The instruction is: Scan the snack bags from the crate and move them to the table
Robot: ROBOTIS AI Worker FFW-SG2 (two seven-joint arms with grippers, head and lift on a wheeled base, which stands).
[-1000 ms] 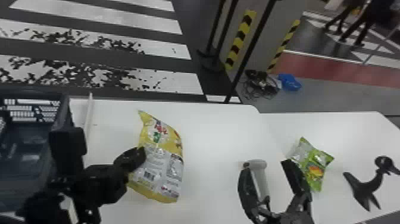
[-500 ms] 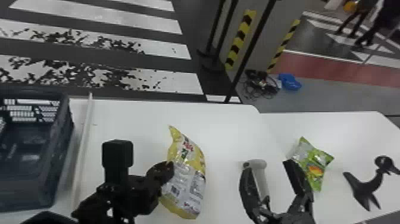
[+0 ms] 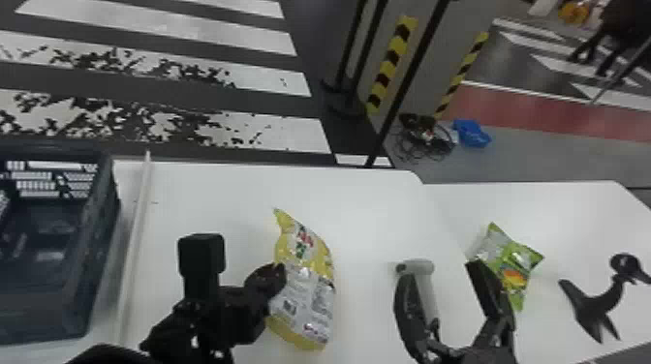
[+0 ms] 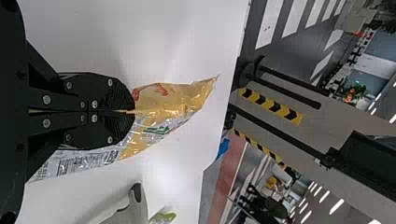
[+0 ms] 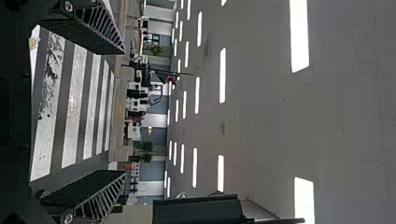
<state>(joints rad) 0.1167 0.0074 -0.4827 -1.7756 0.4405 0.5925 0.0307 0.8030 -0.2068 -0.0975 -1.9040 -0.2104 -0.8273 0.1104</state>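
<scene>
To the right of the crate, the left hand has its fingers pressed together on the side of the yellow snack bag, whose printed back and barcode face up. The right hand is well apart from the crate, on its right, fingers spread, with nothing between them that I can be sure is gripped. The bag should be light and soft, its glossy film slippery and creased, the snacks inside easily crushed. I would take it by the edge, as here, with just enough squeeze to stop it slipping, and keep the barcode uncovered. Compared with a second ago, the bag sits farther right of the crate and looks narrower, as though turned; since half a second ago it has hardly shifted. Farther right of the crate than the yellow bag, what looks like a scanner rises by the right hand, and beyond that from the crate lies a green snack bag on the bench. Farthest off, away to the crate's right, a blue thing lies on the floor.
</scene>
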